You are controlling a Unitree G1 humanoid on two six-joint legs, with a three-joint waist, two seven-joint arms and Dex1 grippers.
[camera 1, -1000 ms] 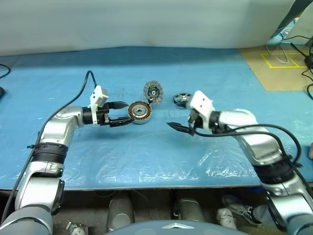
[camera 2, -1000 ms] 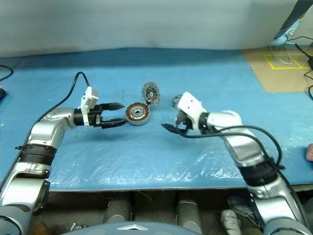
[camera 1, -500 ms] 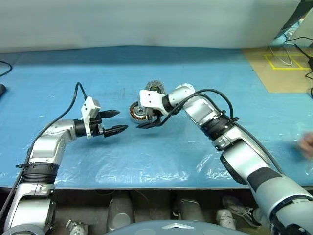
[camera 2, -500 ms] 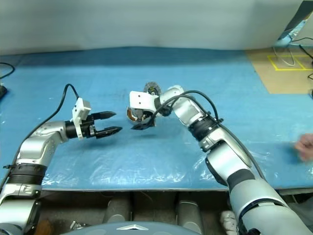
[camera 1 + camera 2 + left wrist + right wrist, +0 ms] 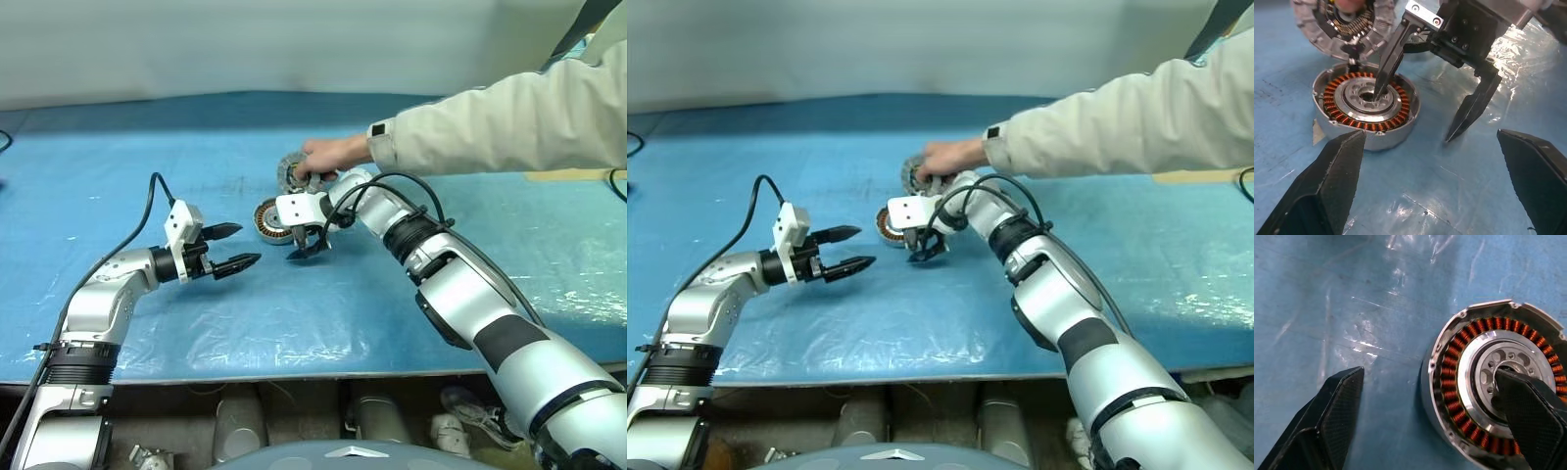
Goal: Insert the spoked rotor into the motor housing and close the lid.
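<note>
Motor housing (image 5: 1365,105) under right pincer (image 5: 307,244)

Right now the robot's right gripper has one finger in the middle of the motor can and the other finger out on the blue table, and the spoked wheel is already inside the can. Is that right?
Not quite. The motor housing holds only its copper windings and silver hub; no spoked wheel is inside, as the left wrist view shows. The rest is right: the right gripper straddles the wall, one finger in the hub, the other over the blue table.
</note>
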